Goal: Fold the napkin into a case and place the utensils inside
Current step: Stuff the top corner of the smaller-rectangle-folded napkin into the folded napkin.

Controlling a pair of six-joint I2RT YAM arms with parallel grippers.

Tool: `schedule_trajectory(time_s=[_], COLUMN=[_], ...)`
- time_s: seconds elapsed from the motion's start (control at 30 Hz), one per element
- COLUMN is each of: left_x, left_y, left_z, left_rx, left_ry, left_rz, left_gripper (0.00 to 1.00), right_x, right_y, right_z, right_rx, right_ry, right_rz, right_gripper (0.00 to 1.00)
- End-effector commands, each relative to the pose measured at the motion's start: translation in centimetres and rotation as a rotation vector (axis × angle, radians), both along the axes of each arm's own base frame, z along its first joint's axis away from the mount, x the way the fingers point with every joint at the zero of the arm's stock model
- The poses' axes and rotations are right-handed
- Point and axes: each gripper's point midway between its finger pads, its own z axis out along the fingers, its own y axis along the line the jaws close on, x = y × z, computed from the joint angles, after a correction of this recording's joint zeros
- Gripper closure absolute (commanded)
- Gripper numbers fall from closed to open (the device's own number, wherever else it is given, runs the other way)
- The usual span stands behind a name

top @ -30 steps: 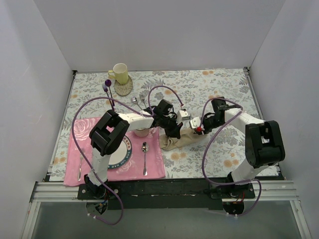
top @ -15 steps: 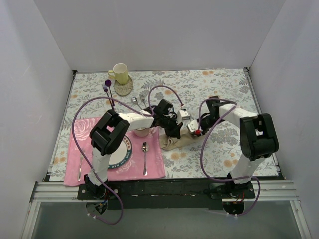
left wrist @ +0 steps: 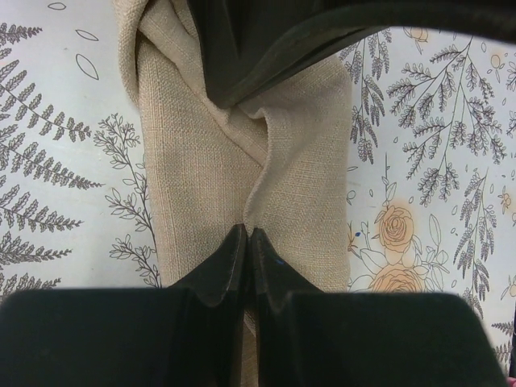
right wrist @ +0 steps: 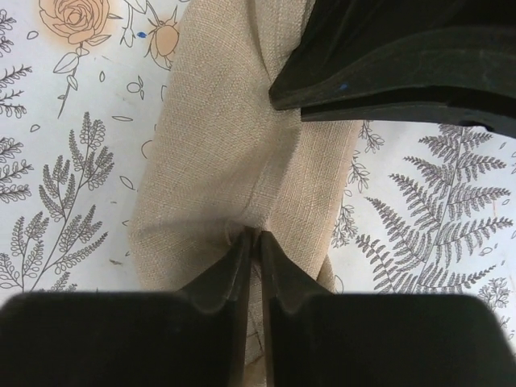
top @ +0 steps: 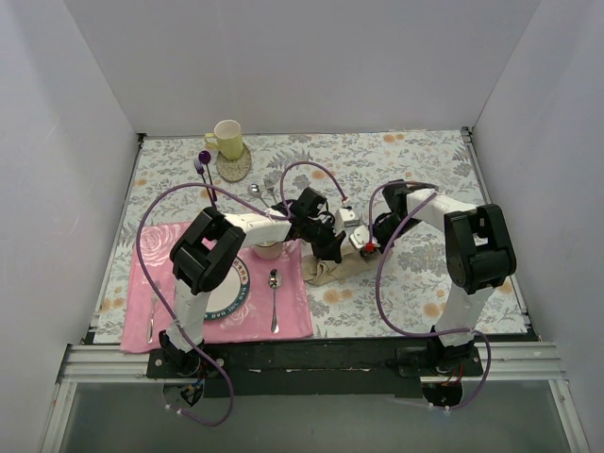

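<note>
The beige napkin (top: 326,272) lies folded into a narrow strip on the floral tablecloth, just right of the pink placemat. My left gripper (top: 330,251) is shut on a raised fold of the napkin (left wrist: 298,161) at its fingertips (left wrist: 247,234). My right gripper (top: 362,245) faces it from the other end, its jaws pinched on a ridge of the napkin (right wrist: 210,145). The two grippers stand close together over the cloth. The small silver spoon and fork, the utensils (top: 260,191), lie side by side further back on the tablecloth.
A pink placemat (top: 293,316) holds a plate (top: 242,274), a long silver spoon (top: 274,293) and a fork (top: 151,319). A small tan bowl (top: 269,251) sits by the left arm. A yellow mug (top: 226,138), a coaster (top: 233,166) and a purple-handled fork (top: 202,168) stand at the back left.
My right arm has stayed at the napkin and its jaws have closed onto a fold of the cloth. The left gripper has held its grip in place.
</note>
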Motion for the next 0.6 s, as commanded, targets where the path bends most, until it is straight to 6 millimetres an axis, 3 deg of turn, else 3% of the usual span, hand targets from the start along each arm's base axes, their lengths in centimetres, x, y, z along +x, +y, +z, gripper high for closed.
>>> schedule_trajectory(time_s=[0.0,0.1,0.3,0.57], left_x=[-0.7,-0.7,-0.7,-0.7], left_y=[2.1,2.1,2.3,2.2], left_z=[-3.1,-3.0,-2.9,-2.9], left_rx=[0.109,0.107,0.103,0.1], left_ry=[0.045,0.045,0.046,0.043], left_rz=[0.011,0.012,0.01,0.003], left_gripper=[1.0,1.0,1.0,1.0], right_x=[0.4,1.1,3.5,4.3], right_y=[-0.6,-0.7,0.1,-0.5], right_z=[-0.6,-0.7,1.1,1.6], right_rx=[-0.058,-0.068,-0.035,-0.039], right_ry=[-0.028,-0.039,-0.07,-0.089], right_rz=[0.05,0.027,-0.076,-0.098], right_gripper=[0.92,0.99,0.99,0.99])
